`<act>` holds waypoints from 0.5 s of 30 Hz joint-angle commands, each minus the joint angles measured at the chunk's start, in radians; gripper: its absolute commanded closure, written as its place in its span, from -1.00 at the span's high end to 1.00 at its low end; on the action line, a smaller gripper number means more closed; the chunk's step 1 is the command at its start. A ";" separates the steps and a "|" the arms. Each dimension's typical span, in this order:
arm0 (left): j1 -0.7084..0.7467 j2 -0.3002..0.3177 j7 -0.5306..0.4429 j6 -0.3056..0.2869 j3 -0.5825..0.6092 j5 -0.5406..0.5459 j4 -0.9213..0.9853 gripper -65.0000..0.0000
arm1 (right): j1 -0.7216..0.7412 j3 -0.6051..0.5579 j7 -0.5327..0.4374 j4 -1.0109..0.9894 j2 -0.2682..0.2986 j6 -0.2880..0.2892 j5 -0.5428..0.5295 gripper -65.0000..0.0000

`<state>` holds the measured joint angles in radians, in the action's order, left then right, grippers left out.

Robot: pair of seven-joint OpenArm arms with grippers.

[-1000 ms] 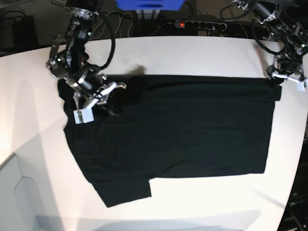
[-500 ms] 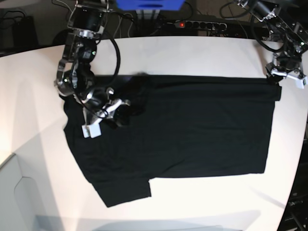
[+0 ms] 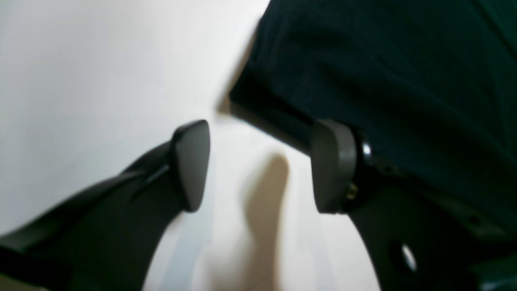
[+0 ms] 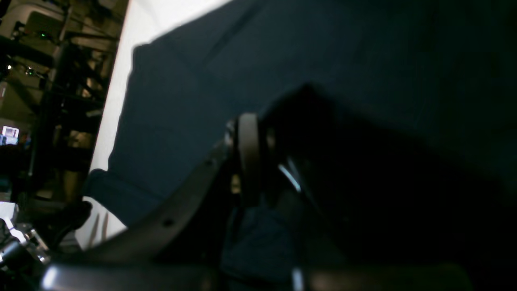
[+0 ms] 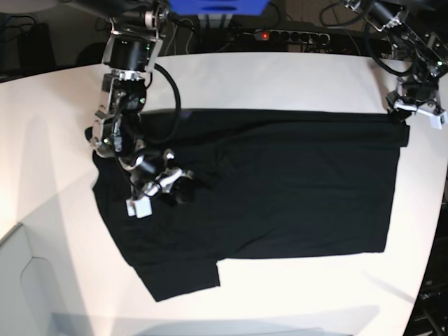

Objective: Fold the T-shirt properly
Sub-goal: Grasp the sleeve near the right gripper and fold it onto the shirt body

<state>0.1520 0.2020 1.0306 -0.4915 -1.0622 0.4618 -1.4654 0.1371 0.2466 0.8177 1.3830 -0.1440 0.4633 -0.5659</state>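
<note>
Black shirt (image 5: 280, 182) mid-fold, no sleeve pinched
Right gripper (image 5: 162, 190) is lowering over the shirt, nearly shut and empty; left gripper (image 3: 258, 165) gapes empty at the hem corner (probably waiting)

T-shirt (image 5: 280, 189): soft black cloth, matt, fine knit, lying mostly smooth with a few low creases at left of the base view. Table (image 5: 280, 77): smooth white top, faint sheen, soft shadows on it. Left gripper (image 3: 258, 165): fingers (image 3: 331, 165) of dark matt plastic with smooth grey pads. Right gripper (image 5: 164, 189): black plastic and glinting metal parts, nothing between its closed jaws.
</note>
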 commanded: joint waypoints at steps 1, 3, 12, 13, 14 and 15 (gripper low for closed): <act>-0.002 0.020 -0.016 -0.003 -0.003 0.015 -0.013 0.18 | 0.023 -0.002 -0.036 0.006 0.001 -0.002 -0.027 -0.97; -0.004 0.020 -0.016 -0.003 -0.003 0.015 -0.013 0.18 | 0.022 -0.002 -0.057 -0.004 0.001 -0.002 -0.027 -0.81; -0.010 0.020 -0.016 -0.003 -0.002 0.016 -0.013 0.18 | 0.052 0.161 -0.027 0.002 -0.006 -0.002 -0.030 -0.31; -0.010 0.020 -0.016 -0.003 -0.002 0.016 -0.013 0.18 | 0.060 0.179 -0.010 0.002 -0.006 -0.002 -0.030 -0.29; -0.010 0.020 -0.016 -0.003 -0.002 0.016 -0.013 0.18 | 0.068 0.201 0.013 0.000 -0.006 -0.002 -0.030 -0.26; -0.010 0.018 -0.016 -0.003 -0.002 0.016 -0.013 0.18 | 0.071 0.216 0.033 0.000 -0.006 -0.002 -0.030 -0.24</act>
<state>0.1490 0.2020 1.0306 -0.4915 -1.0622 0.4618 -1.4647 0.1936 0.4671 0.8585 1.3643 -0.1490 0.4625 -0.5758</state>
